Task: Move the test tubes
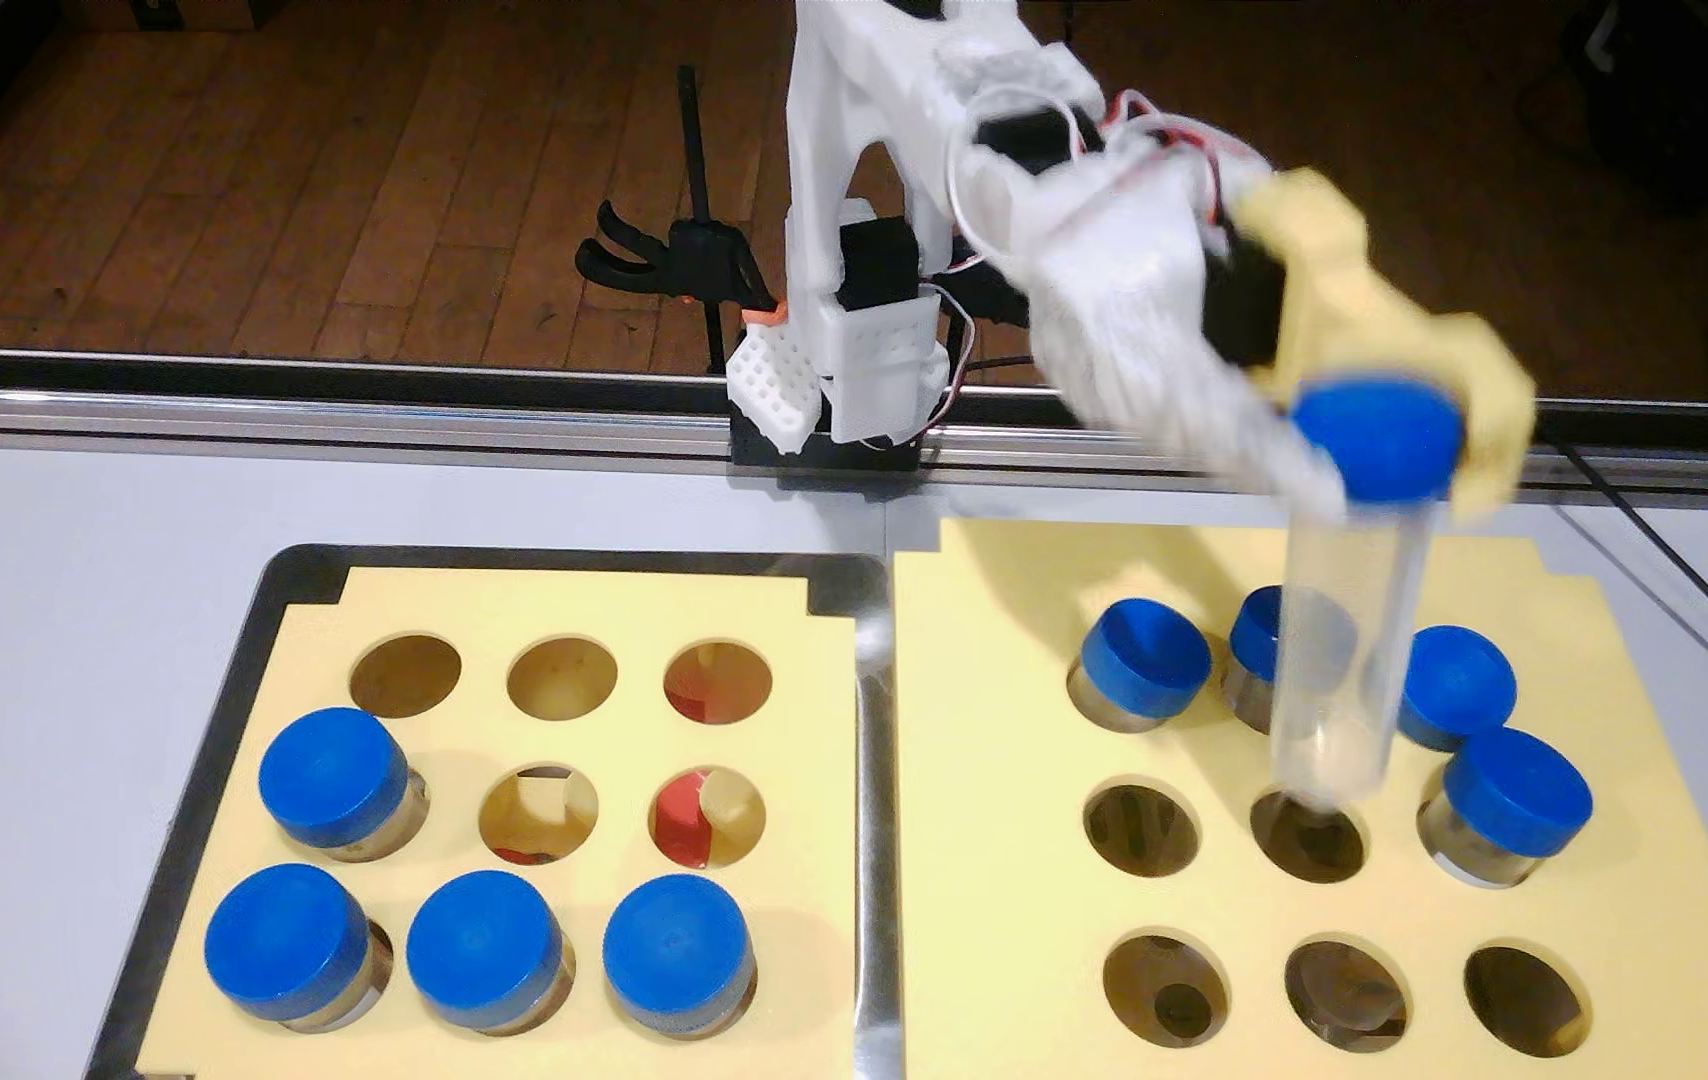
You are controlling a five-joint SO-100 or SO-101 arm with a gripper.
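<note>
I see the claw (1390, 415) clamped on the blue cap of a clear test tube (1343, 644), which hangs nearly upright below it, tip at the middle hole (1309, 836) of the right yellow rack (995, 789).

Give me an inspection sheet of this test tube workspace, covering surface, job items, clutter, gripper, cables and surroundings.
Surface: pale table with a metal rail along its far edge.
Job's things: left rack sits in a dark tray and holds four capped tubes; right rack holds four seated tubes; a held tube hangs with its tip at the middle hole.
Clutter: red and cream bits visible down in the left rack's empty holes.
Gripper: gripper, blurred, shut on the held tube's blue cap.
Cables: thin wires on the arm; black cable at the table's right.
Surroundings: wooden floor; black clamp.
</note>
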